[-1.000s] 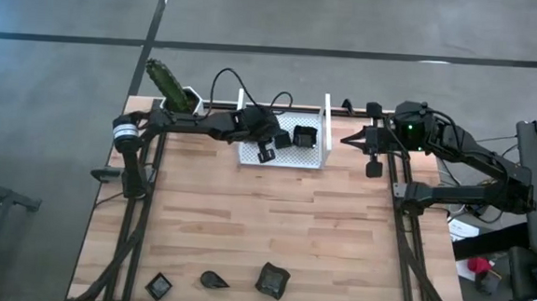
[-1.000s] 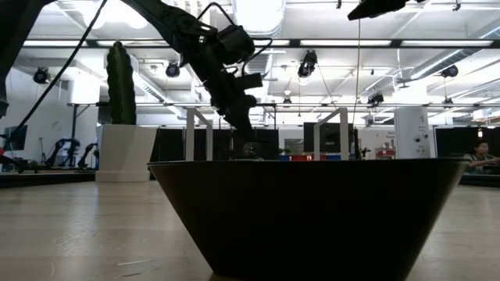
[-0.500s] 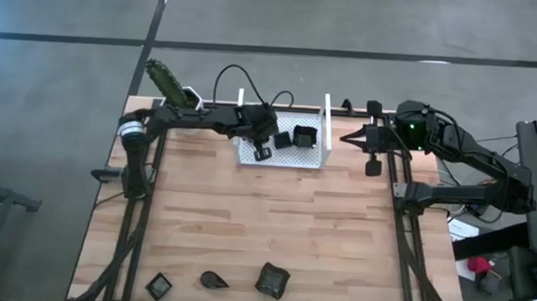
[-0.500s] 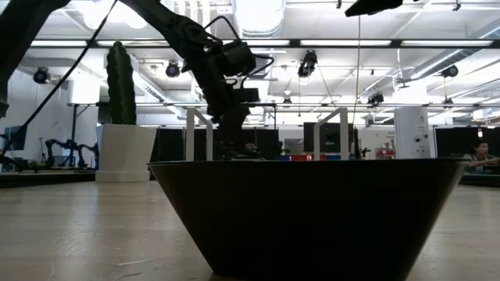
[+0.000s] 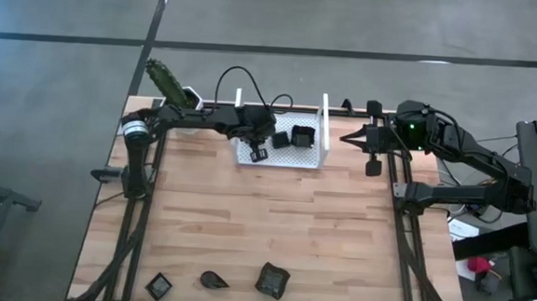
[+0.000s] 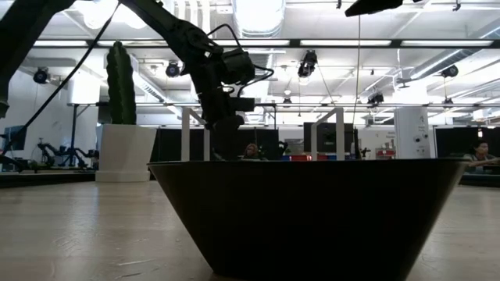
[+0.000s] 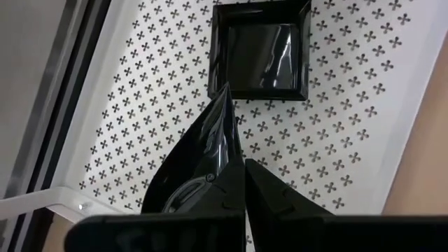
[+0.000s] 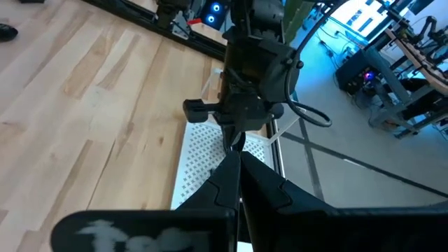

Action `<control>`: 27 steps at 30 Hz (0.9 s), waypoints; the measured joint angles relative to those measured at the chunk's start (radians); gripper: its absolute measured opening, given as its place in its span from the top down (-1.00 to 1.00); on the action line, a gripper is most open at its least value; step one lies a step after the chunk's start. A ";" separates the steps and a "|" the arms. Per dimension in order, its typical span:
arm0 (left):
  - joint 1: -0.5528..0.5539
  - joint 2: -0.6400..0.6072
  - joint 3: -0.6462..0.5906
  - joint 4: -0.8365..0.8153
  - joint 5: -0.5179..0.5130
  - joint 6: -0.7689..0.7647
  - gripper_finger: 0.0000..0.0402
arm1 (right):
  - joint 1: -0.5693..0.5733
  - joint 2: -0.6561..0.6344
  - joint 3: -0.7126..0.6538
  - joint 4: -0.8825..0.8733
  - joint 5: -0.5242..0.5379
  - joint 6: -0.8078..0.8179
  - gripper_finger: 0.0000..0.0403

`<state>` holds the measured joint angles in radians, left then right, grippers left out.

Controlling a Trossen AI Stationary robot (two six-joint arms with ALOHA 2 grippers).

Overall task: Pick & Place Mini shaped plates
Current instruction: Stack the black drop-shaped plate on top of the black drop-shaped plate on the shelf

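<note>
My left gripper (image 5: 259, 151) is over the white perforated tray (image 5: 311, 159) at the table's far edge, shut on a dark teardrop mini plate (image 7: 199, 150). Two more dark plates lie flat in the tray, (image 5: 280, 140) and a square one (image 5: 303, 135) (image 7: 260, 47). Other mini plates rest on the wood near the near edge: (image 5: 158, 285), (image 5: 212, 280), (image 5: 273, 280). One dark plate (image 6: 305, 218) fills the low view's foreground and hides the left fingertips there. My right gripper (image 5: 348, 137) (image 8: 238, 175) waits shut, up off the table at the far right. My left gripper pinches the teardrop plate by its broad end (image 7: 183, 194) between the two fingers (image 7: 276, 199), coming from above and pointing down into the tray. The plate's pointed tip (image 7: 225, 89) sticks out ahead of the fingers. I cannot tell if it touches the tray floor.
A white pot with a green cactus (image 5: 170, 86) (image 6: 121, 117) stands at the far left corner. The tray has upright posts (image 5: 325, 105) at its left and right ends. Bare wood (image 5: 274, 216) lies between the tray and the plates near the near edge.
My left gripper has moved a little toward the table's left and down into the tray, turning from a slant to nearly upright, still shut on the teardrop plate. The tray has slid slightly toward the left.
</note>
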<state>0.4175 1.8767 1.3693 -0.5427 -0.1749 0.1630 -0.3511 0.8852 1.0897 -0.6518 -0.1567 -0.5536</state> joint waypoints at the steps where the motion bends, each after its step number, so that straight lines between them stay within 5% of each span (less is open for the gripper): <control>1: 0.000 0.000 0.000 -0.002 -0.001 -0.004 1.00 | 0.000 0.000 0.000 0.000 0.000 0.000 0.96; 27: 0.000 -0.001 0.000 -0.035 -0.008 -0.007 0.99 | 0.000 -0.001 0.000 -0.001 0.000 0.004 0.96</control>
<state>0.4175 1.8759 1.3693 -0.5781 -0.1825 0.1559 -0.3510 0.8845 1.0897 -0.6525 -0.1569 -0.5499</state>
